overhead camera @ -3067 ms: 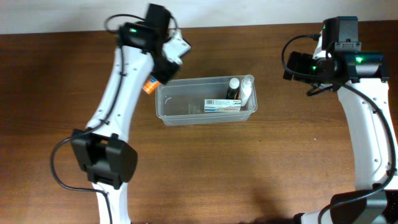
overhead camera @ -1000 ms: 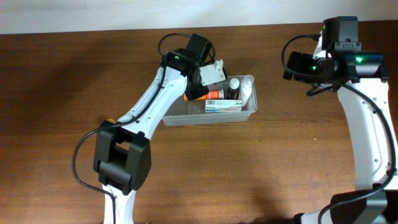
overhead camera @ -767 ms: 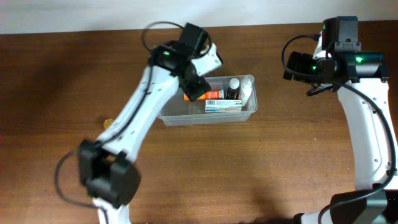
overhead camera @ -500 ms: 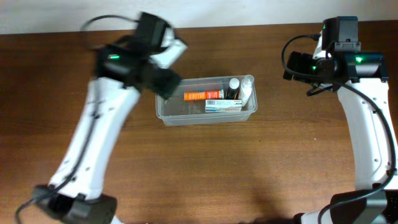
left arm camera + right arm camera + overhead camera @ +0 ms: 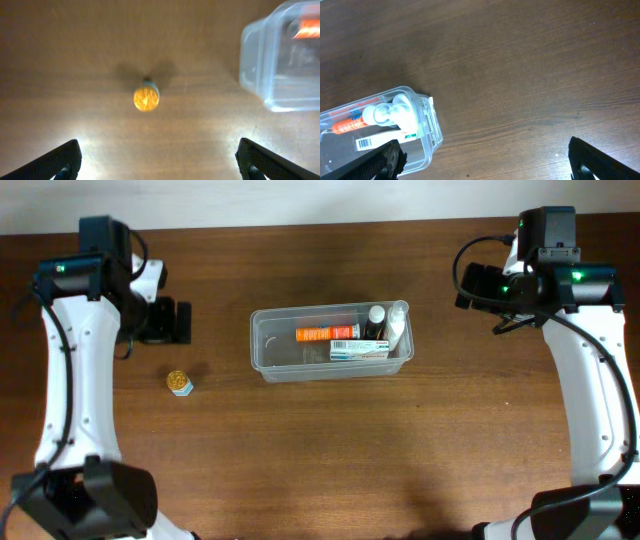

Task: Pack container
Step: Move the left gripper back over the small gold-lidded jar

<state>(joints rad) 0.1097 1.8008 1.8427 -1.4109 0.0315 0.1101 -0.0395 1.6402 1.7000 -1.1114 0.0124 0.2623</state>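
My left gripper (image 5: 159,167) is spread wide and empty, looking down on the small gold-capped bottle (image 5: 146,98). It is the one loose item on the table (image 5: 300,460), so I judge this opening suits straddling it. My right gripper (image 5: 485,167) is parted too, holding nothing, parked past the right end of the container (image 5: 258,352) — out of the way. The container sits mid-table between my arms, with an orange tube (image 5: 325,333), a box (image 5: 358,350) and two bottles (image 5: 375,314) inside.

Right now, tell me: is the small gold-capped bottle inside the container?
No, the gold-capped bottle stands on the table outside the container, apart from it.
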